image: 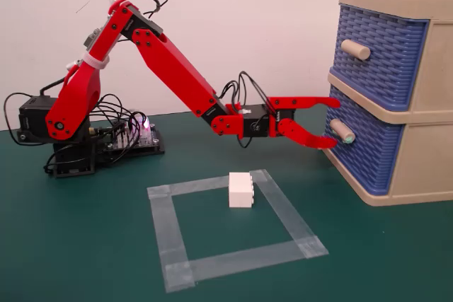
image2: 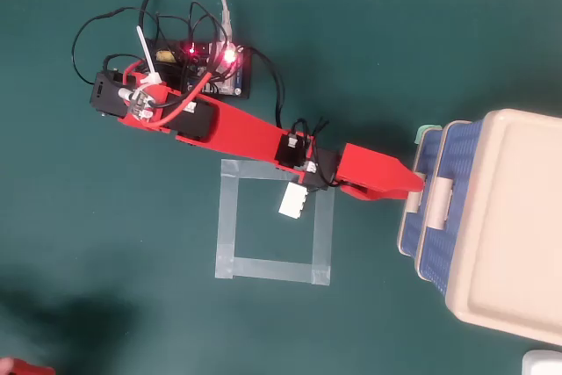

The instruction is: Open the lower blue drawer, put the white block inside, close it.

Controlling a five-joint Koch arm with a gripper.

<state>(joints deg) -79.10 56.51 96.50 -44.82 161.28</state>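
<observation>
I have the red arm stretched out level toward the beige cabinet, and my end effector is spread wide, one jaw above and one below, its tips right at the teal-ended knob of the lower blue drawer. I can't tell whether either tip is touching the knob. The drawer sits shut in the cabinet. The white block rests on the green tabletop inside the taped square, against its far corner in the fixed view, below the arm's wrist.
</observation>
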